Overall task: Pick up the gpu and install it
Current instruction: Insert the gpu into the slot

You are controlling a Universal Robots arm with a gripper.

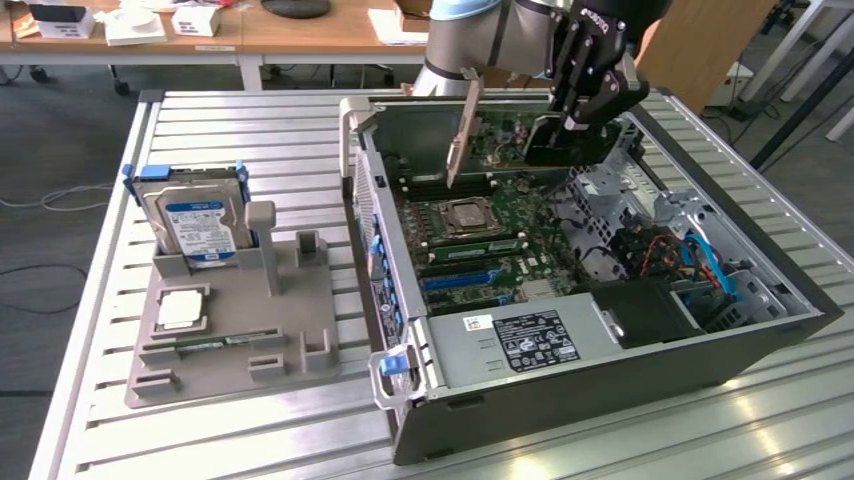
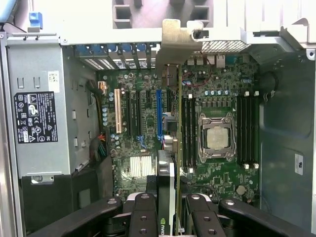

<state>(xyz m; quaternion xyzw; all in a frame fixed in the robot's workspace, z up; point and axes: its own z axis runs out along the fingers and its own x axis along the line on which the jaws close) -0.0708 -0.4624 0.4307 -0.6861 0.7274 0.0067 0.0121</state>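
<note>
My gripper is shut on the gpu, a thin black card held on edge above the far end of the open computer case. Its silver end bracket slants down toward the motherboard. In the wrist view the gpu runs edge-on between my gripper's black fingers, over the motherboard between the blue slot and the memory slots. Its bracket hangs clear of the case's rear wall. Whether the card touches a slot I cannot tell.
The processor socket lies beside the card. A power supply fills the case's near end. On the exterior view's left, a grey fixture holds a silver hard drive, a chip and a green memory stick.
</note>
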